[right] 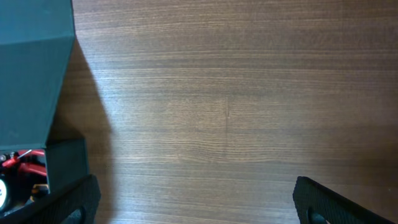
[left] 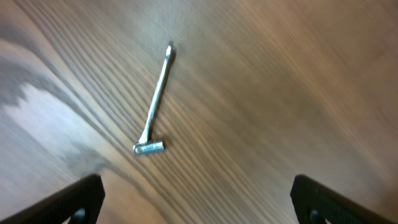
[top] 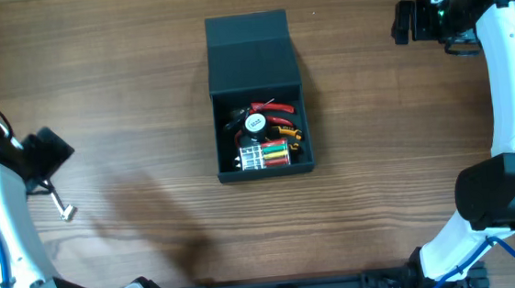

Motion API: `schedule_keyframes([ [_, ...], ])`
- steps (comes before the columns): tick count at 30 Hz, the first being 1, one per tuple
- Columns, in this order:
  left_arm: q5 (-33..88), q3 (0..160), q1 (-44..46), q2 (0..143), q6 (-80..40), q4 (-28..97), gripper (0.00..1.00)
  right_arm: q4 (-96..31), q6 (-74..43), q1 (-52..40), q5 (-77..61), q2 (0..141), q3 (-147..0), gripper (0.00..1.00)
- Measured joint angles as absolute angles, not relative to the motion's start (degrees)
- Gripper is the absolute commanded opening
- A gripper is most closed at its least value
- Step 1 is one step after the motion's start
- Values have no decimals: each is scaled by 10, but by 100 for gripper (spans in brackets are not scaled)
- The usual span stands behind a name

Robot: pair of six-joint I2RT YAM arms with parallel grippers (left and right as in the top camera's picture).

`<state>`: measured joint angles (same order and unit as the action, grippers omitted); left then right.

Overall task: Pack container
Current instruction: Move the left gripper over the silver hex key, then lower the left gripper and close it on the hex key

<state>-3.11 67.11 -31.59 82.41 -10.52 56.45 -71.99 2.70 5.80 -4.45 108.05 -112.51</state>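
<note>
**One wrench left out, both grippers wide**

The left gripper (left: 199, 208) stands wide open and empty, with only its two fingertips showing at the bottom corners of the wrist view. Ahead of it, a small metal wrench (left: 154, 102) lies flat and slantwise on the table (left: 298, 93), left of the line between the jaws. The right gripper (right: 196, 205) is just as wide and empty, over bare wood off to the right of the container (top: 266, 171).

The container sits mid-table, well apart from the wrench. Its lid (top: 251, 57) is hinged back, and tools (top: 266, 134) already crowd the floor.

The wrench is thin and lies flush on the wood. Jaws closing too high would likely miss it, and jaws coming down off-centre could skid it away. Its slant means the wrist probably needs turning to take the shaft crosswise. In the crowded box, a long wrench may ride up on the other tools and hold the lid open.

The left arm is folded at the left edge, wrist tipped down at the table. The right arm reaches up the right side to the far corner, its gripper facing left toward the lid.
</note>
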Motion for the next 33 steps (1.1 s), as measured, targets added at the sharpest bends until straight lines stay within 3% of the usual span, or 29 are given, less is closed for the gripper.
schedule_keyframes([
  [10,-29,511,-355,824,-83,405,100,-720,27,58,-44,1080,-1125,100],
  [27,-14,509,-439,858,-73,389,100,-720,27,58,-45,1080,-1125,100],
  [33,2,555,-439,894,-65,480,99,-719,27,58,-45,1080,-1125,100],
])
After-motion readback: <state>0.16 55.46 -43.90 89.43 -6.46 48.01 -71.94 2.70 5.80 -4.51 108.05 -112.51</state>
